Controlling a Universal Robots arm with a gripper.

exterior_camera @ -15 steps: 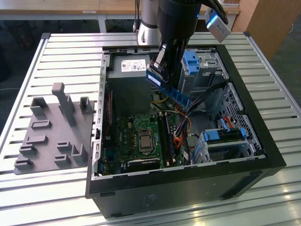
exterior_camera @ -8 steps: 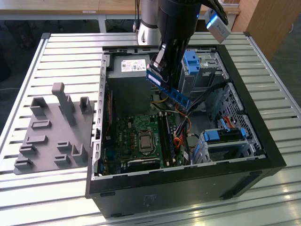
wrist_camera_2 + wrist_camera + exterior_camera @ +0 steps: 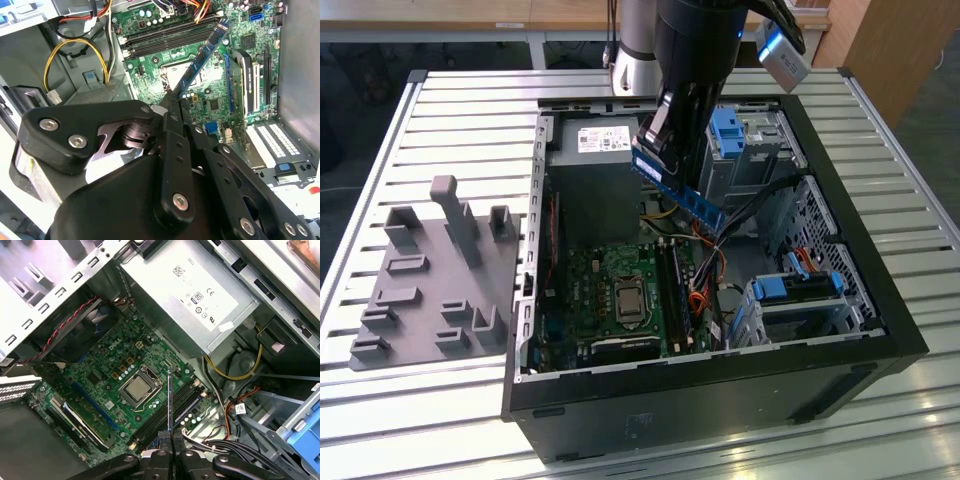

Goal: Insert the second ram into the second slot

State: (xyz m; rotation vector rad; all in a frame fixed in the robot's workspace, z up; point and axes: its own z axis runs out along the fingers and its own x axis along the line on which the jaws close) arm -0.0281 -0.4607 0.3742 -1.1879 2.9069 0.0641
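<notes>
Pincer: the pincer [image 3: 172, 101] is closed tight near the middle of the second ram [image 3: 200, 61], its fingers flat against the thin board, and it hangs high over the CPU socket [image 3: 137, 390].
Second ram: a narrow blue stick gripped near its middle. Its lower end slants down away from the CPU socket and touches nothing. The grip probably leaves the long contact edge bare for seating.
Memory slots: the dark parallel memory slots [image 3: 172, 412] lie just beside the CPU socket. In the first wrist view the stick appears edge-on and runs at a clear angle to them, so the pose is not yet lined up. I cannot tell which slot is the second, or whether any is filled.
Motherboard: the green motherboard [image 3: 582, 290] lies flat around the CPU socket and faces upward.
Power supply: the grey power supply [image 3: 598, 175] sits near the CPU socket, against the case wall.
Cables: the yellow and red cables [image 3: 235, 372] are bunched on the far side of the slots from the CPU socket, off the stick's likely path.
Drive-bay clips: the chunky blue drive-bay clips [image 3: 729, 128] stand well apart from the CPU socket.
Case: the black computer case [image 3: 880, 330] lies on its side with the open side up, giving reach from above.
Tabletop: the tabletop [image 3: 450, 110] is pale ribbed metal slats that carry the case. A grey fixture [image 3: 430, 280] with upright posts sits outside the case, well away from the CPU socket.
Room: a wooden panel [image 3: 895, 50] and a pale desk edge [image 3: 440, 20] lie beyond the tabletop.
</notes>
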